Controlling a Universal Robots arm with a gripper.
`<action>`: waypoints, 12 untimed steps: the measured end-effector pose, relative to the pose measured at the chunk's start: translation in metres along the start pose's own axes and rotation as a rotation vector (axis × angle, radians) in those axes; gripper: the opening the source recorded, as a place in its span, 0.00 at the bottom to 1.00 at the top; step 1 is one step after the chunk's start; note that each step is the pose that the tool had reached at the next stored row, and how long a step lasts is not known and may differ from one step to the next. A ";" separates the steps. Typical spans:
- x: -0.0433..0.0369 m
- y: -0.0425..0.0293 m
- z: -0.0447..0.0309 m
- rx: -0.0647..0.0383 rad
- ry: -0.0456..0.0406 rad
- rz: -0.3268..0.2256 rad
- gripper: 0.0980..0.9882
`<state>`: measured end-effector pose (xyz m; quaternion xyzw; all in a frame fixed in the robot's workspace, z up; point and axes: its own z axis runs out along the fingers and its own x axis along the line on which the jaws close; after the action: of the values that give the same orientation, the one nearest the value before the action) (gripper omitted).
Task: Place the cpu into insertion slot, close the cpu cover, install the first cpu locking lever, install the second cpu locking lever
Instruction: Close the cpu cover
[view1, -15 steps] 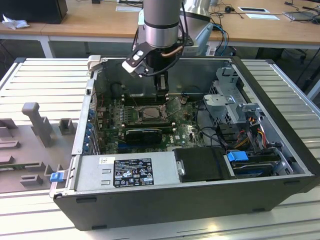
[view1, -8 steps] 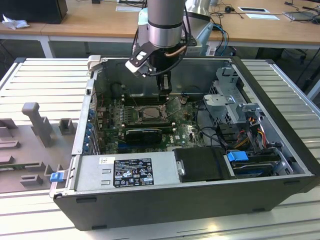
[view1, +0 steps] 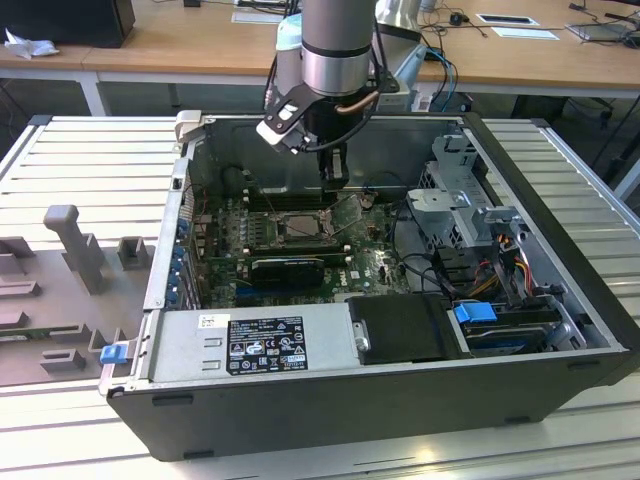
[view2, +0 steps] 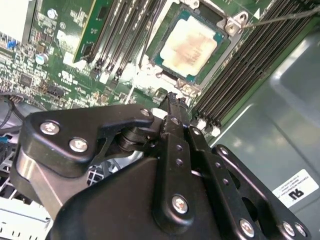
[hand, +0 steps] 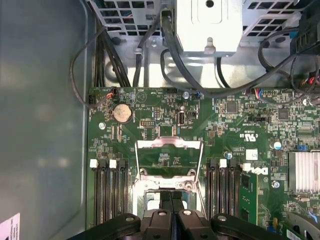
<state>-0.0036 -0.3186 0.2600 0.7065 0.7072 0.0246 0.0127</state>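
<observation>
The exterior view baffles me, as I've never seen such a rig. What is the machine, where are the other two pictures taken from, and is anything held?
It is a robot arm whose black two-fingered gripper reaches down into an open dark grey computer case. Both wrist views come from cameras riding on the arm, looking past the gripper at the green motherboard. The pale silver square cpu already lies in its metal-rimmed socket; the thin silvery cover frame stands open. The gripper is shut, holding nothing visible.
</observation>
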 end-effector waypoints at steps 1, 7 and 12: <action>0.0000 0.0009 0.0000 0.000 0.0000 0.000 0.01; 0.0000 0.0096 0.0005 0.005 -0.0001 0.000 0.01; 0.0000 0.0151 0.0008 0.007 -0.0001 0.000 0.01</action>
<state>0.0115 -0.3186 0.2601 0.7066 0.7072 0.0222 0.0103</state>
